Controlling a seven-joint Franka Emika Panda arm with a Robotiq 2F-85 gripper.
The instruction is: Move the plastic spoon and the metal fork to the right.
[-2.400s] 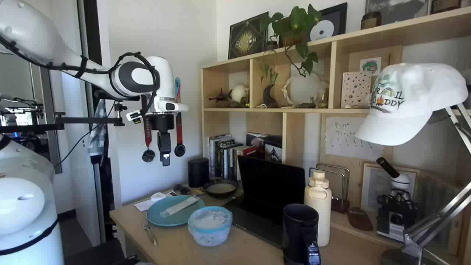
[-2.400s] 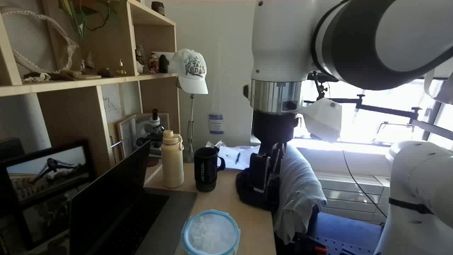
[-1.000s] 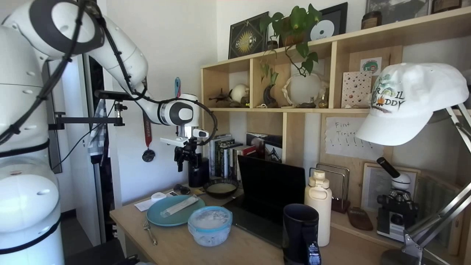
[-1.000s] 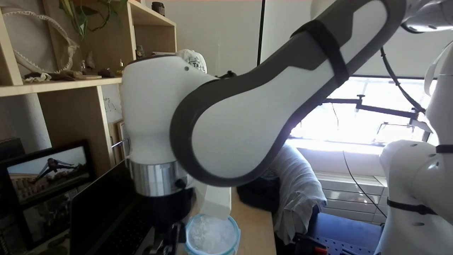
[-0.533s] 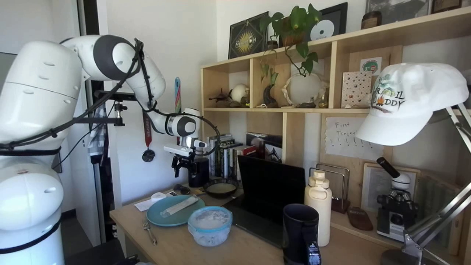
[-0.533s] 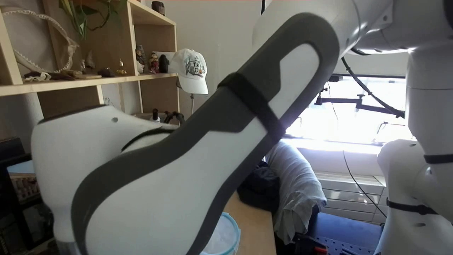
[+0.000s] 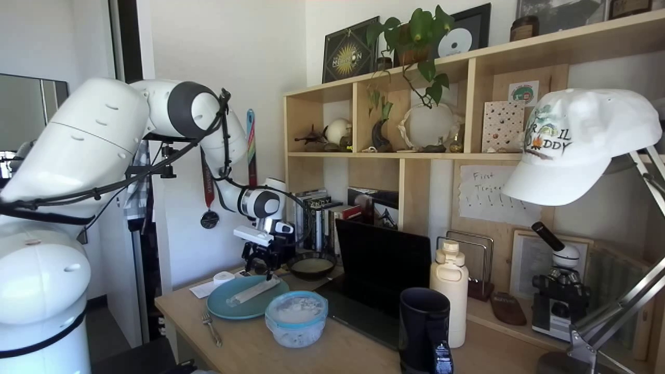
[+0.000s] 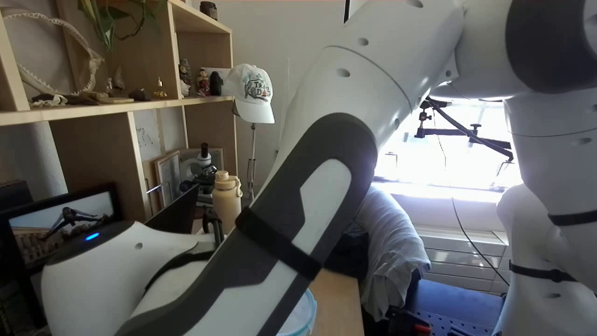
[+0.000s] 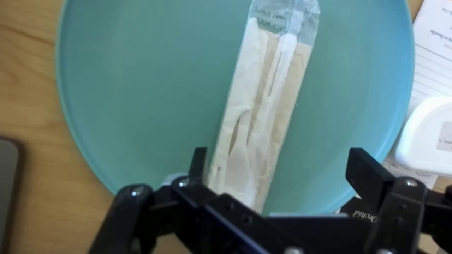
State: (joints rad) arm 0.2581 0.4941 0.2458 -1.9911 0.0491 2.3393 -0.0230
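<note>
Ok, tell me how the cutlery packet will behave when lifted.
The packet is probably light, its cutlery being slim. That cutlery should keep the middle fairly stiff, while the clear end likely flops and, being shiny, may slip.

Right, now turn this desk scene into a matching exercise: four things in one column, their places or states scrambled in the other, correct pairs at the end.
Things
1. clear-wrapped packet of white plastic cutlery
2. silver metal fork
3. black two-fingered gripper
4. white cap with a printed front

Places or states
A. perched on the metal-armed desk lamp
B. lying on the round teal plate
C. standing wide open
D. lying on the light wooden desk, beside that plate

Right pairs: 1-B, 2-D, 3-C, 4-A
</note>
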